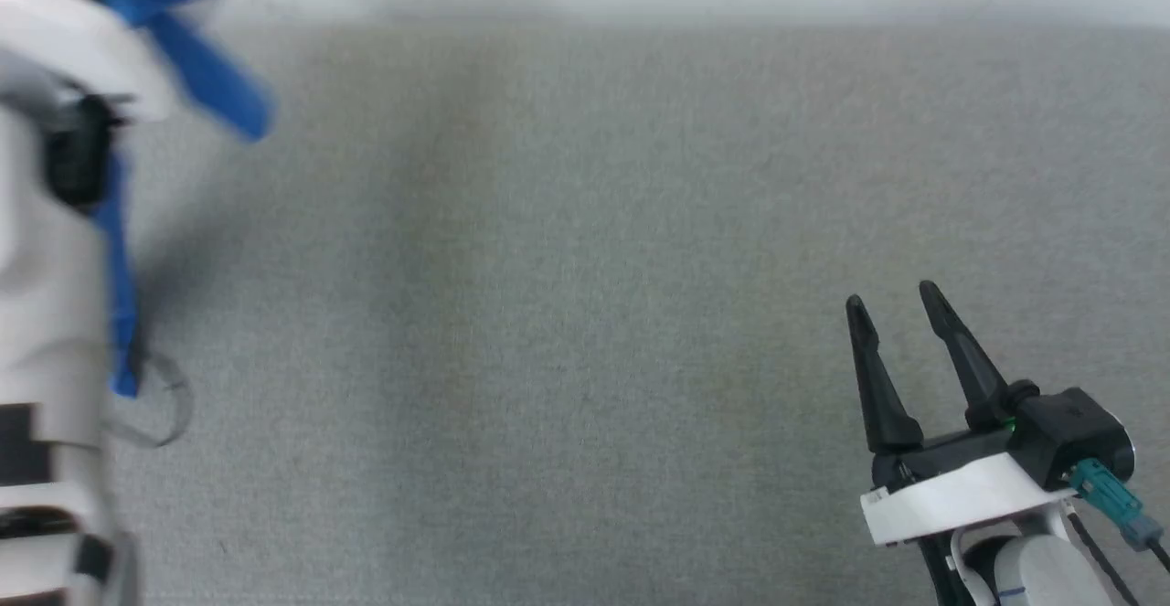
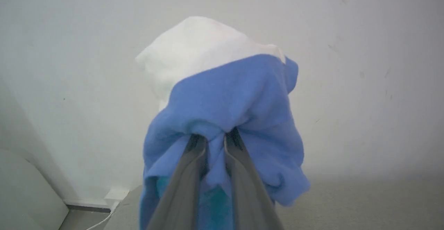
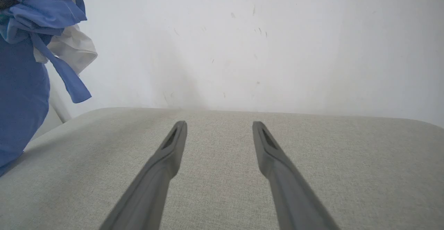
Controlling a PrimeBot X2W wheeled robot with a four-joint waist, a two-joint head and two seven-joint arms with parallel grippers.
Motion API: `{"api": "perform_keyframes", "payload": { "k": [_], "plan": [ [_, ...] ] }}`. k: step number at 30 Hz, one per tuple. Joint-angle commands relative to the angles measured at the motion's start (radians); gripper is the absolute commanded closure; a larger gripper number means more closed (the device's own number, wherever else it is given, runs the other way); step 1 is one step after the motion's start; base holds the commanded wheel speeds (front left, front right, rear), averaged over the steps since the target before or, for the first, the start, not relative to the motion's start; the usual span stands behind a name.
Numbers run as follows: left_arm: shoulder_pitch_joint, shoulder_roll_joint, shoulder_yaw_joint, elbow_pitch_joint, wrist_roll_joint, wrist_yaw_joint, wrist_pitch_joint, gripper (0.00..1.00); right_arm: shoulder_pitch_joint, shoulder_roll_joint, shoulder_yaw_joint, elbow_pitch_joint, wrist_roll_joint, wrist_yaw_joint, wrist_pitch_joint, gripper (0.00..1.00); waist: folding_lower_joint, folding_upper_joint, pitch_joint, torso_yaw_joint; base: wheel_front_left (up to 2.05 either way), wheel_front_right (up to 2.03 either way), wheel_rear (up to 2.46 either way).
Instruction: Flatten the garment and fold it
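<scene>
1. Can't see most of the shirt [image 1: 206, 85] from the head view: tucked behind the pale forearm [image 1: 55, 268], chopped off at the top-left corner, kinda blurry too.
2. Can't make out the tips of the left gripper [image 2: 215, 136] in the left wrist view, buried in bunched blue cloth; lower folds lost past the bottom edge.
3. Same deal from the right wrist view: sliced by the left edge, so no telling the full shape.
</scene>
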Motion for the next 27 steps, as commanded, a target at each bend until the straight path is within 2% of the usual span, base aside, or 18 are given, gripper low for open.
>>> {"api": "perform_keyframes", "payload": {
  "k": [1,9,15,19,24,25,26,27],
  "plan": [
    [-0.011,-0.038,-0.016,-0.019,0.007,-0.001,-0.028,1.0,0.013,0.002,-0.003,-0.001,0.002,-0.002,-0.004,0.0,0.0002,0.0,-0.077,-0.033,0.0,0.0,0.0],
    [0.074,-0.184,-0.104,-0.102,-0.002,-0.009,-0.054,1.0,0.038,0.002,-0.028,-0.031,0.006,-0.002,0.01,0.0,0.0002,0.0,-0.092,-0.155,0.0,0.0,0.0],
    [0.26,-0.31,-0.214,-0.146,-0.025,-0.019,-0.058,1.0,0.069,0.002,-0.068,-0.033,0.022,-0.002,0.012,0.0,0.0002,0.0,-0.083,-0.211,0.0,0.0,0.0],
    [0.417,-0.348,-0.311,-0.155,-0.066,-0.023,-0.083,1.0,0.076,0.002,-0.066,-0.034,0.026,-0.002,0.016,0.0,0.0002,0.0,-0.071,-0.224,0.0,0.0,0.0],
    [0.59,-0.358,-0.482,-0.183,-0.176,-0.026,-0.124,1.0,0.063,0.002,-0.04,-0.031,0.033,-0.002,0.02,0.0,0.0002,0.0,-0.062,-0.225,0.0,0.0,0.0],
    [0.61,-0.358,-0.515,-0.192,-0.196,-0.026,-0.132,0.73,0.06,0.002,-0.04,-0.031,0.035,-0.002,0.02,0.0,0.0002,0.0,-0.059,-0.22,0.0,0.0,0.0],
    [0.627,-0.358,-0.541,-0.194,-0.207,-0.026,-0.143,0.51,0.058,0.002,-0.041,-0.03,0.036,-0.002,0.019,0.0,0.0002,0.0,-0.062,-0.214,0.0,0.0,0.0],
    [0.643,-0.358,-0.562,-0.194,-0.22,-0.026,-0.149,0.0,0.059,0.002,-0.042,-0.028,0.036,-0.002,0.018,0.0,0.0002,0.0,-0.065,-0.208,0.0,0.0,0.0]
  ]
}}
